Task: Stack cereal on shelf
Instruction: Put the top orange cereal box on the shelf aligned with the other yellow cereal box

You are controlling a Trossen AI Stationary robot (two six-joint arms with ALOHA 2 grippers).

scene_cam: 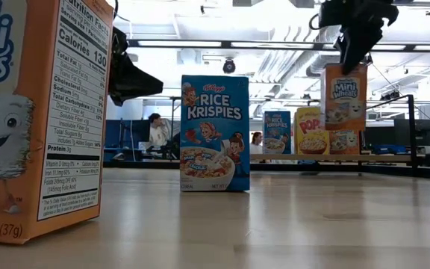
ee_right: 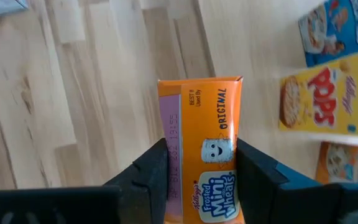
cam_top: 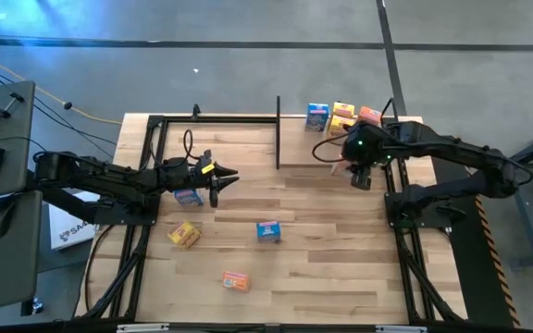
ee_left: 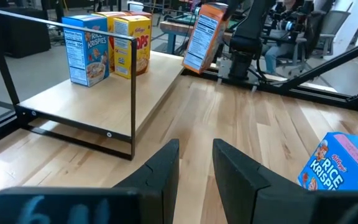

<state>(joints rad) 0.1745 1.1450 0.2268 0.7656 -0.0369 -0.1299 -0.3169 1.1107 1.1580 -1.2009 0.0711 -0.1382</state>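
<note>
My right gripper (cam_top: pixel 359 174) (scene_cam: pixel 358 45) is shut on an orange Mini-Wheats cereal box (scene_cam: pixel 346 97) (ee_left: pixel 204 36), hanging just on the near side of the shelf (cam_top: pixel 303 148) (ee_left: pixel 104 93), close to its right end. Blue (cam_top: pixel 317 116), yellow (cam_top: pixel 343 113) and orange (cam_top: pixel 369 115) boxes stand upright on the shelf board. My left gripper (cam_top: pixel 218 174) (ee_left: pixel 196 163) hovers open and holds nothing over the table's left half, next to a blue box (cam_top: pixel 189 196) (ee_left: pixel 340 165). On the tabletop lie a yellow box (cam_top: pixel 184 234), a blue box (cam_top: pixel 267 231) (scene_cam: pixel 215 133) and an orange box (cam_top: pixel 236 279) (scene_cam: pixel 36 112). My right gripper pinches the orange box's upper end (ee_right: pixel 197 168) between its two fingers (ee_right: pixel 151 171), coming from above and pointing down. The box is lifted clear and hangs below the fingers, nearly upright with a slight tilt, its lower end well below the tops of the shelf's boxes.
Thin black posts and a rail (ee_left: pixel 132 93) frame the shelf; its left part is bare board. A black frame (cam_top: pixel 155 166) runs along the table's edges. Open tabletop lies between the two grippers. People sit in the room behind (scene_cam: pixel 157 131).
</note>
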